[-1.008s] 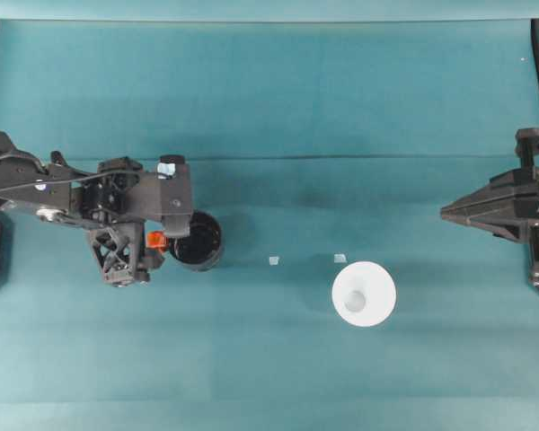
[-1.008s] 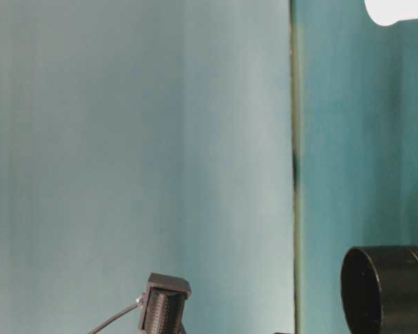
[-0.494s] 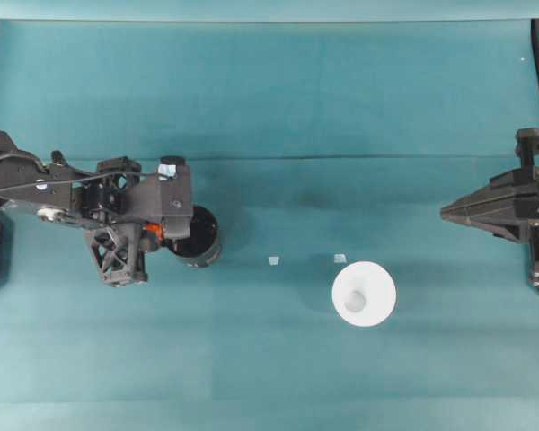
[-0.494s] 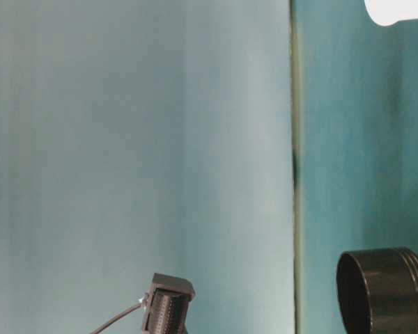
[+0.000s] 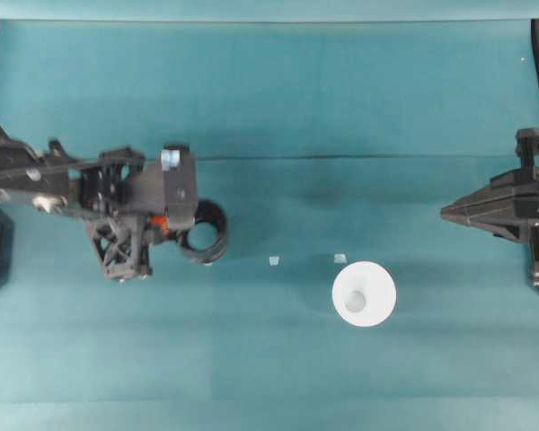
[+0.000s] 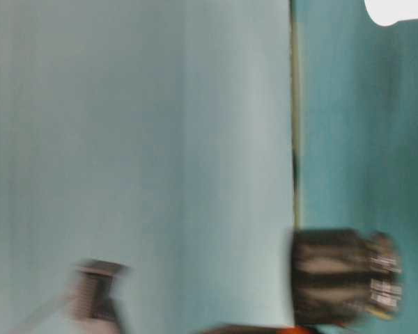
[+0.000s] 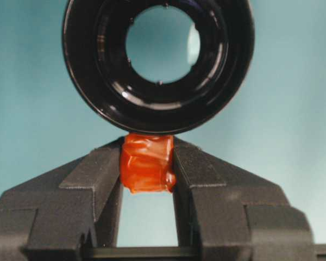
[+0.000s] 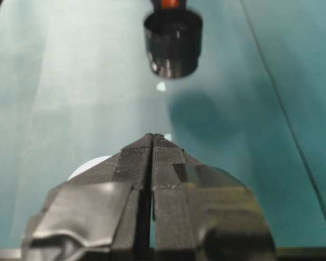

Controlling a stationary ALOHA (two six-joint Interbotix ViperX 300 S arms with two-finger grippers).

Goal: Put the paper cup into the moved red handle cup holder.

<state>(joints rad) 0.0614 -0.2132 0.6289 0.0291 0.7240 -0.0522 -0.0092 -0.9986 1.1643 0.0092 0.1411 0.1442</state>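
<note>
Gripping the orange-red handle tab (image 7: pixel 147 163) between closed fingers, the left gripper (image 5: pixel 166 222) holds the red handle cup holder (image 5: pixel 204 238) at the left of the teal table (image 5: pixel 341 108); a shadow cast beneath it in the right wrist view suggests it is lifted clear, though this is judged, not certain. The holder is seen to be a stiff, glossy open ring, likely slippery, so the tab is the sensible hold. The paper cup (image 5: pixel 364 293) stands upright, well apart to the right. It is judged light and easily crushed, best taken gently across its wall below the rim. The right gripper (image 5: pixel 446 213) rests at the far right, jaws pressed together on nothing.
</note>
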